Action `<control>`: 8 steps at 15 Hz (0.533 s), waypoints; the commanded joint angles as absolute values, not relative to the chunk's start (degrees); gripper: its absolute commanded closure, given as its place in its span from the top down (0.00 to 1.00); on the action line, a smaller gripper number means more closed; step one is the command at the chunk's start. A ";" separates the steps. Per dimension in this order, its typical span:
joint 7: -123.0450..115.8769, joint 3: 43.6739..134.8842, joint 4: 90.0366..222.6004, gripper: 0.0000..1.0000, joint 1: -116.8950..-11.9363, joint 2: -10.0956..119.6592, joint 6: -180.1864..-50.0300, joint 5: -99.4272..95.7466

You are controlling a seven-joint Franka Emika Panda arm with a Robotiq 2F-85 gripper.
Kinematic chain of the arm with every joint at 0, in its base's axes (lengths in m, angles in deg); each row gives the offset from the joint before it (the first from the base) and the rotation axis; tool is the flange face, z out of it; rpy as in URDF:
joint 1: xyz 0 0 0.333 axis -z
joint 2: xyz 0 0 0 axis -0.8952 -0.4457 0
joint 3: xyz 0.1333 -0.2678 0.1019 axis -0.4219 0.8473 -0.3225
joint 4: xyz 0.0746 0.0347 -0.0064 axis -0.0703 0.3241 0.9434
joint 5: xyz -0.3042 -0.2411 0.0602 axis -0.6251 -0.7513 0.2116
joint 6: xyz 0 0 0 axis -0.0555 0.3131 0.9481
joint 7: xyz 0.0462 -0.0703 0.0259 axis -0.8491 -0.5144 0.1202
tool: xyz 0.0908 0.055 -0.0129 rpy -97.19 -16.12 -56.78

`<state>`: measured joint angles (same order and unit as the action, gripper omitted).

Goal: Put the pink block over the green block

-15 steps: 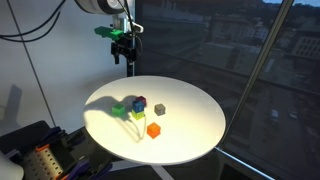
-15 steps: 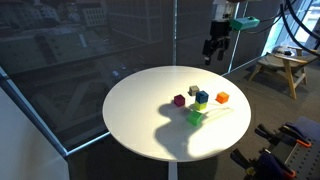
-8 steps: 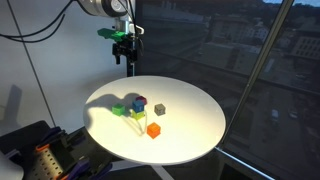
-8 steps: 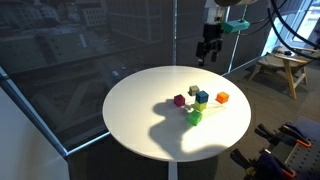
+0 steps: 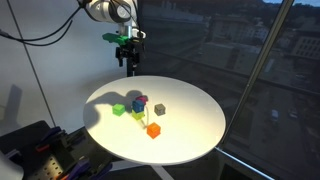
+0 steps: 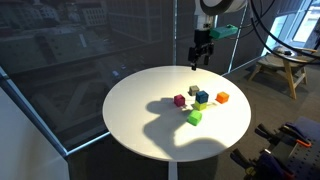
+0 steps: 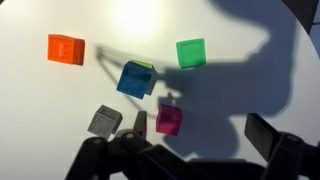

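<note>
Lying well below gripper (image 6: pixel 196 64): pink block (image 6: pixel 180 100)

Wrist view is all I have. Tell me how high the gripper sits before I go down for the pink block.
Observer: The gripper hangs well above the round table, roughly over the blocks.
Operator: Report any stacking.
Observer: The blue block looks stacked on a yellow-green block. From the side that pair stands taller than the rest.
Operator: Now the targets.
Observer: The pink block and the green block each sit singly on the tabletop, nothing on either.
</note>
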<state>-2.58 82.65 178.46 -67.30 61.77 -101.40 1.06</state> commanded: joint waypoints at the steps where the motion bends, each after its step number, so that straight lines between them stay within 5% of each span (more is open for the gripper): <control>1: -5.34 82.51 173.46 1.00 -68.27 57.74 -99.70 -0.93; 8: -11.79 83.38 169.38 1.00 -69.25 52.58 -99.95 -1.59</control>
